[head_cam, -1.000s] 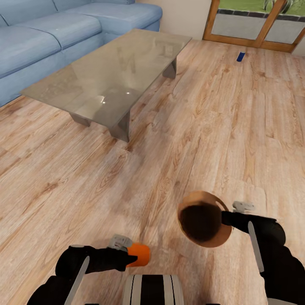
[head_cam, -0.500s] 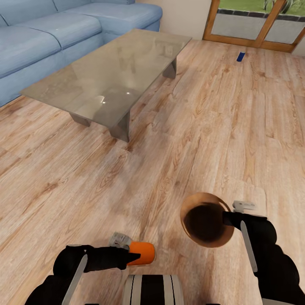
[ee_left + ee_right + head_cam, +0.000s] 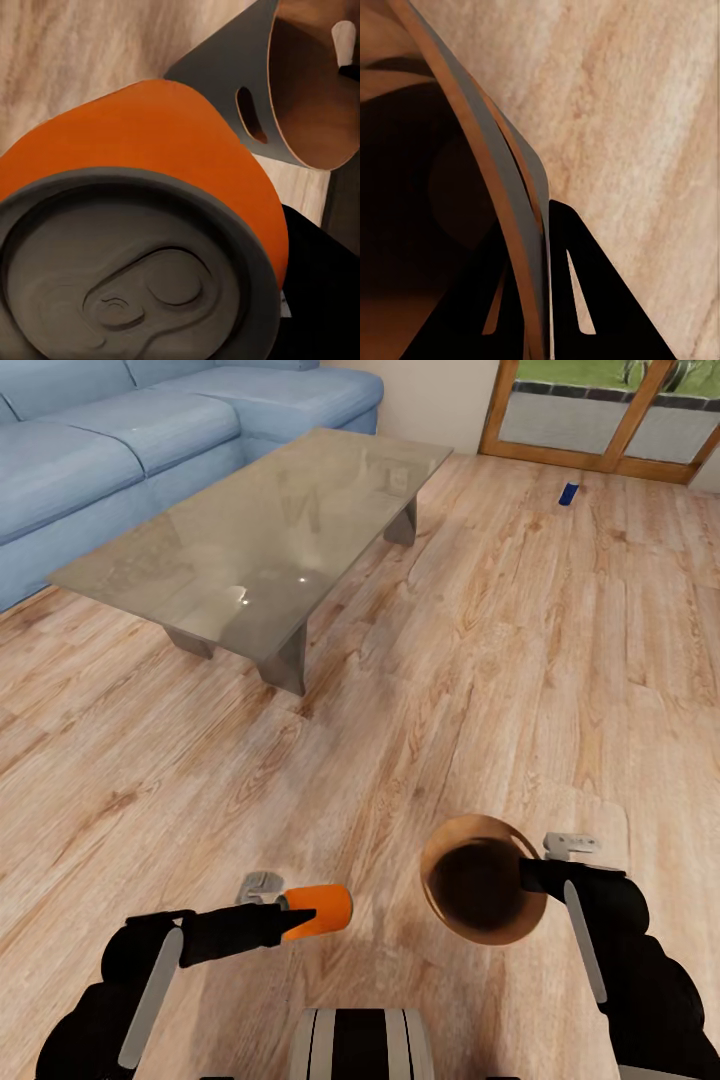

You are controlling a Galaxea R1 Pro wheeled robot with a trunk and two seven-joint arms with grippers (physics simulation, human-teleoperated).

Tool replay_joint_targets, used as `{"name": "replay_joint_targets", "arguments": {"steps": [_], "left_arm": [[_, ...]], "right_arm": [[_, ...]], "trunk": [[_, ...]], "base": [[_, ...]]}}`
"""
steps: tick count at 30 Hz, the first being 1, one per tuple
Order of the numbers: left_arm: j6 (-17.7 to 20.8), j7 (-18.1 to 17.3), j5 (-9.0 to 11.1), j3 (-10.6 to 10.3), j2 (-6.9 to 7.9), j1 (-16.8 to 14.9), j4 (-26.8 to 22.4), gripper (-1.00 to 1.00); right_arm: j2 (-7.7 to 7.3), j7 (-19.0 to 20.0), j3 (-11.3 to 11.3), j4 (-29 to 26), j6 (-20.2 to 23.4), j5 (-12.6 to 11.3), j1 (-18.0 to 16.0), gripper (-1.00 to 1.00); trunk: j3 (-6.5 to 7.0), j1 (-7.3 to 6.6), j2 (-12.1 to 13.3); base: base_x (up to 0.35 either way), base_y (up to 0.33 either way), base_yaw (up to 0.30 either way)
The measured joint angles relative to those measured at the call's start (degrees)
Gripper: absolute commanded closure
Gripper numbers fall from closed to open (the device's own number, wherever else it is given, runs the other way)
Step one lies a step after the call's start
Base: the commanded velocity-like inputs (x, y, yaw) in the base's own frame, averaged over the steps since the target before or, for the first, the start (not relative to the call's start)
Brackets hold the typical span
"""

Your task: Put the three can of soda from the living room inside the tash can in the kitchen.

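An orange can of soda [image 3: 322, 909] is held sideways above the plank floor, with my left gripper [image 3: 298, 913] shut on it. In the left wrist view the can [image 3: 161, 146] is very close, its grey top facing the camera, and the tash can [image 3: 304, 97] is just beyond it. The brown wooden tash can [image 3: 482, 892] hangs tilted, mouth towards the head camera, with my right gripper [image 3: 524, 876] shut on its rim. The thin wall [image 3: 506, 187] runs between the fingers [image 3: 585, 300]. A dark blue can [image 3: 568, 493] lies on the floor far off.
A shiny low table [image 3: 260, 530] stands ahead to the left, with the blue sofa [image 3: 110, 440] behind it. A wood-framed glass door [image 3: 600, 420] is at the far right. Pale plank floor [image 3: 480, 660] lies open between me and the door.
My left arm has lifted the orange can and shifted it slightly, with the forearm swung outward. The tash can in my right gripper has barely moved.
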Motion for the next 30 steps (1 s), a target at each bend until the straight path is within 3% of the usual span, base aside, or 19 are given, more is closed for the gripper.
{"name": "replay_joint_targets", "arguments": {"steps": [4,5,8,11,13,15,17,19,23,27,30], "left_arm": [[0.17,-0.03,1.36,0.0,-1.36,-0.36,-0.05,1.0],[0.32,-0.03,2.44,-0.02,-2.62,-0.99,-0.07,1.0],[0.35,-0.01,2.99,-0.15,-5.66,-2.62,-0.07,1.0],[0.28,0.03,2.88,-0.3,-7.78,-3.65,-0.06,1.0],[0.26,0.0,2.88,-0.33,-8.33,-4.12,-0.05,1.0],[0.24,-0.02,2.84,-0.33,-8.51,-4.4,-0.05,1.0],[0.29,-0.01,3.05,-0.32,-8.73,-5.44,-0.03,1.0],[0.26,0.02,2.95,-0.4,-8.88,-5.9,0.01,1.0],[0.26,0.06,2.93,-0.53,-9.96,-6.3,0.03,1.0],[0.23,0.26,2.84,-0.61,-10.53,-6.36,0.12,1.0],[0.22,0.53,2.51,-0.71,-10.91,-6.38,0.3,1.0]], "right_arm": [[0.12,-0.13,-0.02,-0.01,-0.26,0.4,-0.01,1.0],[0.24,-0.41,0.04,-0.01,-0.45,0.17,-0.01,1.0],[0.68,-0.71,0.4,0.01,-0.61,0.31,0.0,1.0],[0.84,-0.86,2.62,0.02,-0.65,0.43,0.01,1.0],[1.31,-0.88,4.05,0.0,-0.7,0.24,-0.34,1.0],[3.35,-0.88,4.8,-0.02,-0.66,1.2,-1.07,1.0],[4.98,-0.8,5.21,0.01,-0.68,-0.43,-1.38,1.0],[5.49,-0.74,5.73,0.01,-0.69,-1.57,-1.46,1.0],[6.27,-0.89,7.14,0.01,-0.65,1.55,-1.56,1.0],[7.7,-0.74,7.54,0.01,-0.67,-0.29,-1.58,1.0],[9.56,-0.67,7.67,0.0,-0.67,0.42,-1.58,1.0]], "trunk": [[0.0,0.0,0.0],[0.0,0.0,0.0],[0.0,0.0,0.0],[0.0,0.0,0.0],[0.0,0.0,0.0],[0.0,0.0,0.0],[0.0,0.0,0.0],[0.0,0.0,0.0],[0.0,0.0,0.0],[0.0,0.0,0.0],[0.0,0.0,0.0]], "base": [[0.0,0.0,0.0],[0.0,0.0,0.0],[0.0,0.0,0.0],[0.0,0.0,0.0],[0.0,0.0,0.0],[0.0,0.0,0.0],[0.0,0.0,0.0],[0.0,0.0,0.0],[0.0,0.0,0.0],[0.0,0.0,0.0],[0.0,0.0,0.0]]}}
